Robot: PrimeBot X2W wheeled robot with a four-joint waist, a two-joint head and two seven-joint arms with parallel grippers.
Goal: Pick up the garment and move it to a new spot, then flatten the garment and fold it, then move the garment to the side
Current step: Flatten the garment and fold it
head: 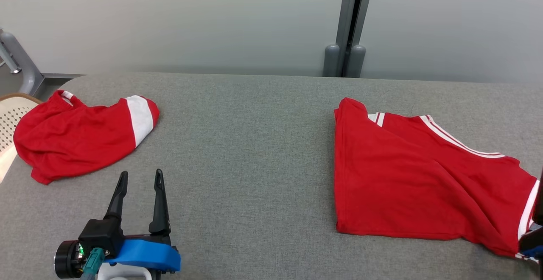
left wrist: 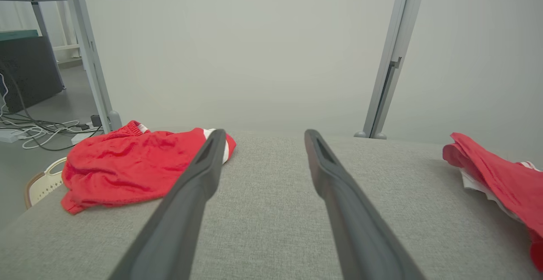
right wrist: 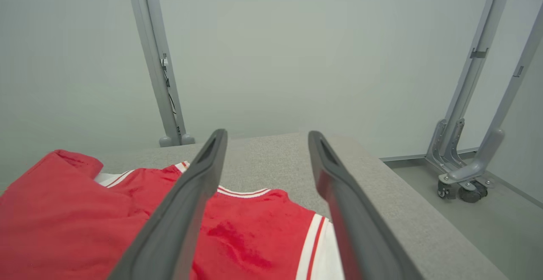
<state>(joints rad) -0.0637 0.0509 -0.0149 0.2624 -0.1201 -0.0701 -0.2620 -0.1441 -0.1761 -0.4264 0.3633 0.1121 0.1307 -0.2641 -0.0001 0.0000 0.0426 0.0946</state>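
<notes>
- A crumpled garment (head: 80, 138) is lying at the worktop's (head: 254, 144) left end.
- My left tool (head: 141, 172) is pointing beside it, spread, gripping nothing.
- The folded garment (head: 407, 178) is lying flat on the right.
- My right tool (right wrist: 266, 138) is hanging spread over its right end.

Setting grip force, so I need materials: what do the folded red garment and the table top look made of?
Folded red garment: looks like a thin, matte knit, probably polyester or cotton jersey; it drapes in soft creases, with white striped trim. Table top: grey woven fabric covering, matte; flecked weave shows.
</notes>
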